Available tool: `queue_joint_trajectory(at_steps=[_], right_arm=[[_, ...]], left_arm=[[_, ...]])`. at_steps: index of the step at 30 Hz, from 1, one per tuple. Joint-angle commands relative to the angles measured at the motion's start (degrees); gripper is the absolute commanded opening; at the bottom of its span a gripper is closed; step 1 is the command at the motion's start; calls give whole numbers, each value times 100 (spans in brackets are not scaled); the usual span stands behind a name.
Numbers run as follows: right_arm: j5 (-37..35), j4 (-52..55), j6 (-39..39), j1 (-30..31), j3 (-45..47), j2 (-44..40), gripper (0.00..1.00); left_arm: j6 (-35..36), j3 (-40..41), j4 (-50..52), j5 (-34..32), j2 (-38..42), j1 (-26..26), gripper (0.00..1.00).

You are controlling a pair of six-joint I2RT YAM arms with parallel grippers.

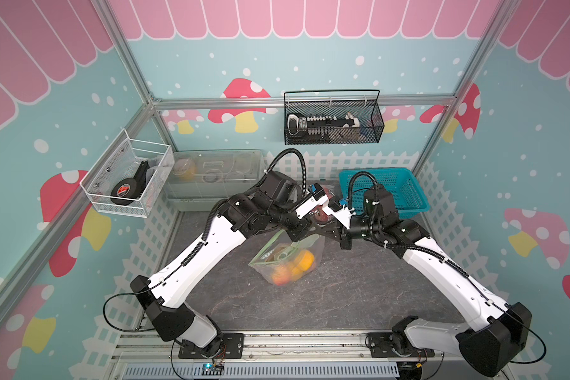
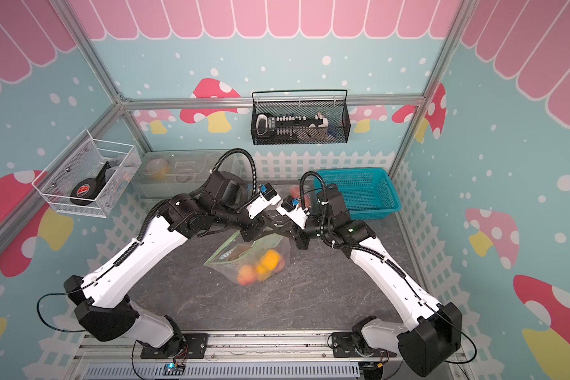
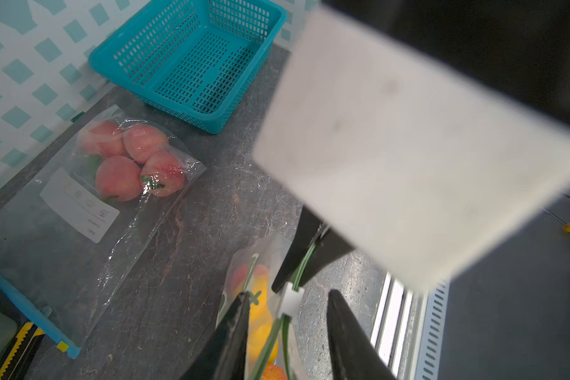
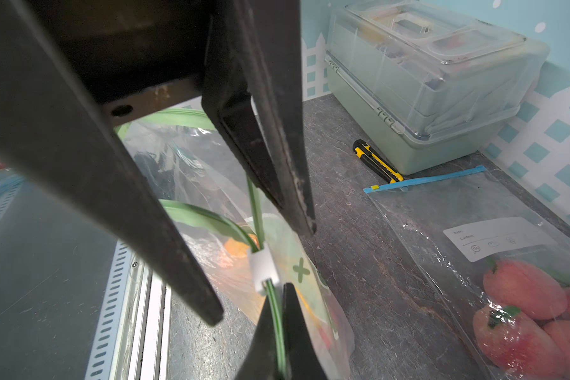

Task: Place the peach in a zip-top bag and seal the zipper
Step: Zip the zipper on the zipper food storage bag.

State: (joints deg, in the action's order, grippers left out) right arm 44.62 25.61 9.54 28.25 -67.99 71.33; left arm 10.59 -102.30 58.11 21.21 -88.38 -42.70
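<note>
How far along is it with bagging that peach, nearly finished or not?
Done: the pinkish peach sits inside the clear plastic bag, beside an orange fruit. In hand: the right gripper pinches the green zipper track, while the left gripper straddles the small white slider with its jaws apart. Left: the track past the slider gapes open, so the slider probably needs pulling along it to seal.
</note>
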Motion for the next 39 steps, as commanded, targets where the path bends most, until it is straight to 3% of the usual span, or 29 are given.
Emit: queue_joint_trajectory(at_steps=[1,18,39], right_arm=[[121,-38,48,40,-13,-5,0],[-89,-102,-31,29,2,-13,0],[-1110,-862,-704,-37,470,-410,0]], left_arm=[[264,-194,200,290,-86,60,34],[280,-86,227,293,-91,92,1],[198,267,220,-142,435,233,1]])
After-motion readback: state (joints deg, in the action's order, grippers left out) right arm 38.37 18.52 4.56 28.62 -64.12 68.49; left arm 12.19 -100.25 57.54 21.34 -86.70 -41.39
